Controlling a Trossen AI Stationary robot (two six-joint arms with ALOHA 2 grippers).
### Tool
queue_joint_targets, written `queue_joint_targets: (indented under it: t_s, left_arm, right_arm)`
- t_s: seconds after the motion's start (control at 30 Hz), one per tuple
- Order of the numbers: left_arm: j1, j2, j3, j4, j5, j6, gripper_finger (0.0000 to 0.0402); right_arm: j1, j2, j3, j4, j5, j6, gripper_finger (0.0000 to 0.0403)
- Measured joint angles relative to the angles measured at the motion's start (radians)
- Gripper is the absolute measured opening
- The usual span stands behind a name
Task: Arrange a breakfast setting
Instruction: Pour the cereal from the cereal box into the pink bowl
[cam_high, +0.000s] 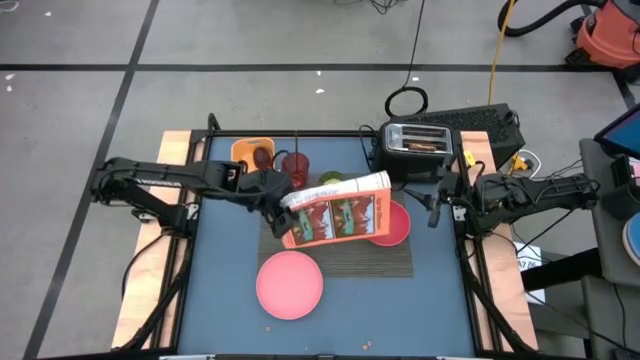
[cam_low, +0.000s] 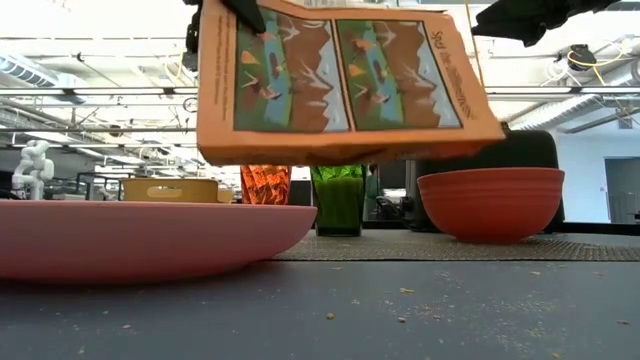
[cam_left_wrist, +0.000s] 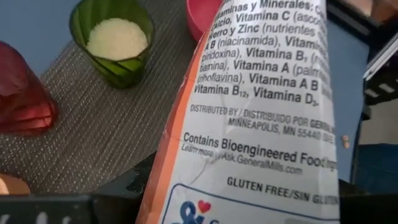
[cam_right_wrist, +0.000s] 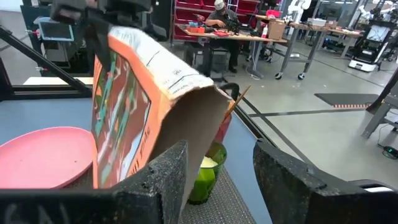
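Above the dark woven placemat, the left gripper grasps the cereal box by its left end, its long side running left to right toward the pink-red bowl, while the right gripper waits unclenched and empty just right of that bowl.

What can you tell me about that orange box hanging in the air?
The cereal box is orange cardboard with landscape artwork on its front and white nutrition text on one narrow side. It hangs tilted above the dark placemat and the bowl, touching neither. Its top flaps are open. The left gripper clamps one end.
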Motion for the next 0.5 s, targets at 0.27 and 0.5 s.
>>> queue_joint_targets:
  t_s: [0.27,0.5]
  left_arm:
    - [-0.001,-0.001,0.0,0.01,-0.02,0.025,0.0209]
    - [-0.005,-0.001,0.0,0.012,-0.026,0.029,0.0209]
  right_arm:
    - [0.0,0.027,0.0,0.177,-0.113,0.004,0.0176]
    - [0.001,0.066,0.0,0.189,-0.132,0.027,0.0176]
